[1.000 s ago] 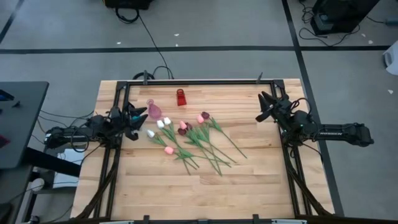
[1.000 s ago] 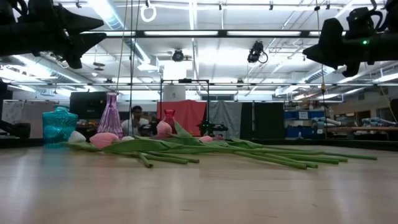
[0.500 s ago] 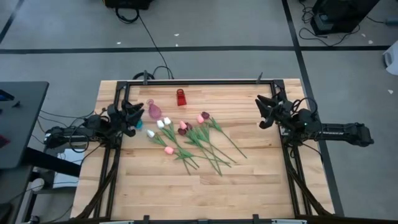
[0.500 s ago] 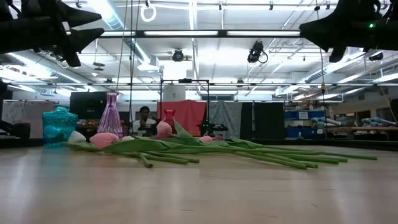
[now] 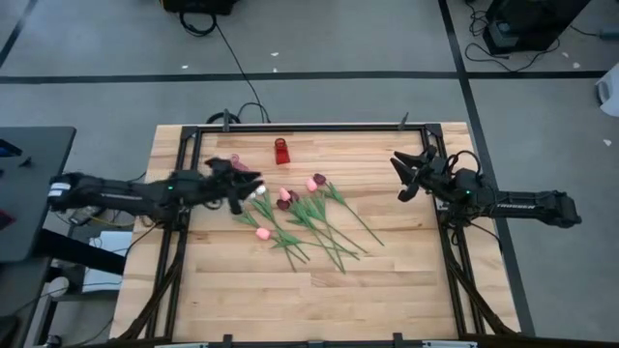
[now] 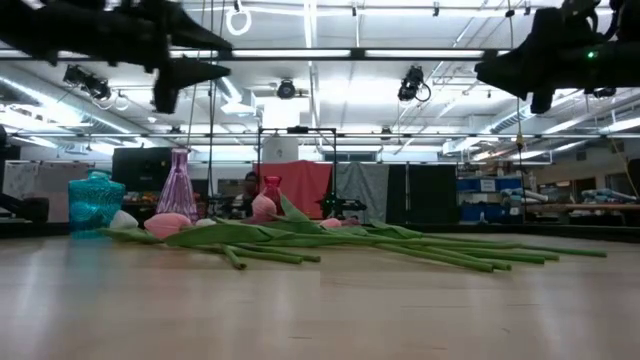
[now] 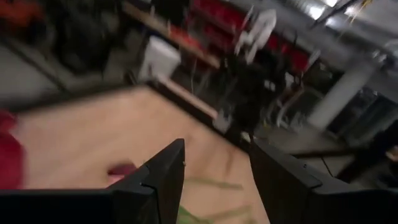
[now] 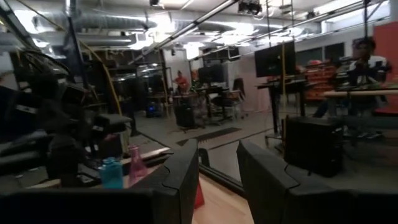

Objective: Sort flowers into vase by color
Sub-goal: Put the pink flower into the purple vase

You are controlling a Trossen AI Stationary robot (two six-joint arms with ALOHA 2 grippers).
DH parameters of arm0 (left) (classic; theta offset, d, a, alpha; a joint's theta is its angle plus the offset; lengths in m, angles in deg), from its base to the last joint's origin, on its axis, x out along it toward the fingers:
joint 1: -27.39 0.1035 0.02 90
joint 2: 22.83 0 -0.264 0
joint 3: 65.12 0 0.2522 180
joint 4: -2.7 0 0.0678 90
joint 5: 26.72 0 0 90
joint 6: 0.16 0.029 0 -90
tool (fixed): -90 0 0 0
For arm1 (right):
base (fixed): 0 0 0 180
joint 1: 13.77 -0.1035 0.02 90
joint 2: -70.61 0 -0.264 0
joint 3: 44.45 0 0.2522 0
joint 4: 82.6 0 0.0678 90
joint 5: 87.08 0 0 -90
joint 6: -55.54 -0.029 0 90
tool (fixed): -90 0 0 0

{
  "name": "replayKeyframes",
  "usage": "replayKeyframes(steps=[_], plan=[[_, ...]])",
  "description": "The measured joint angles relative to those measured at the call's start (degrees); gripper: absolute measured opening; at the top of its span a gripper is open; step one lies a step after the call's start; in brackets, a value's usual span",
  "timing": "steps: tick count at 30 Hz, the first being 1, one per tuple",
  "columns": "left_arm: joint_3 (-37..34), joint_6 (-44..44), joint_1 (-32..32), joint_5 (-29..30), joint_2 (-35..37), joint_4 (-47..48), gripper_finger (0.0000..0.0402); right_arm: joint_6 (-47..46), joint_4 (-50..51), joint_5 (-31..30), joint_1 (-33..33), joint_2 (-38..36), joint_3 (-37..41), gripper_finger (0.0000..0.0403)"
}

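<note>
Several artificial tulips (image 5: 300, 215) with pink, maroon and white heads lie in a loose heap mid-table, stems (image 6: 400, 245) flat on the wood. A red vase (image 5: 280, 152) stands near the far edge. The teal vase (image 6: 95, 201) and pink vase (image 6: 178, 186) stand upright to its left; from above my left arm covers most of them. My left gripper (image 5: 248, 184) hangs open, high above the pink vase and the white heads (image 5: 257, 190). My right gripper (image 5: 400, 175) is open, raised, right of the heap. The left wrist view shows a maroon head (image 7: 122, 169) ahead of the open fingers (image 7: 163, 180).
A black frame (image 5: 309, 127) runs along the table's far edge and down both sides. Bare wood (image 5: 319, 300) stretches from the heap to the near edge. The right wrist view looks past my left arm (image 8: 68, 155) into a room with people in the distance.
My left arm has reached out from the table's left side toward the right, staying high, and its gripper now hangs over the pink vase and the nearest flower heads. My right gripper has drifted slightly toward the table's left. The flowers and vases have not moved.
</note>
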Motion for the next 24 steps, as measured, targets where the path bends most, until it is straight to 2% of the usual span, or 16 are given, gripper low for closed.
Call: replayKeyframes(steps=[4, 7, 11, 16, 24], plan=[[6.83, -5.2, -3.1, -2.23, -12.09, 1.42, 0.0186, 3.27, -1.0, -5.32, 0.0, 0.0, 0.0, 0.0125], [12.61, -9.89, -4.68, -2.9, -19.85, 8.07, 0.0186, 5.49, -2.62, -9.49, 0.04, 0.0, 0.0, 0.0125], [17.64, -19.13, -6.06, -6.97, -29.29, 12.25, 0.0186, 6.8, -4.96, -9.89, 0.02, 0.0, 0.0, 0.0125], [20.22, -32.97, -7.61, -12.91, -39.57, 9.26, 0.0186, 8.63, -7.44, -8.2, 0.02, 0.0, -0.02, 0.0125], [20.36, -50.32, -8.14, -14.85, -52.86, -5.35, 0.0186, 11.59, -9.09, -6.81, 0.02, 0.0, -0.02, 0.0125]])
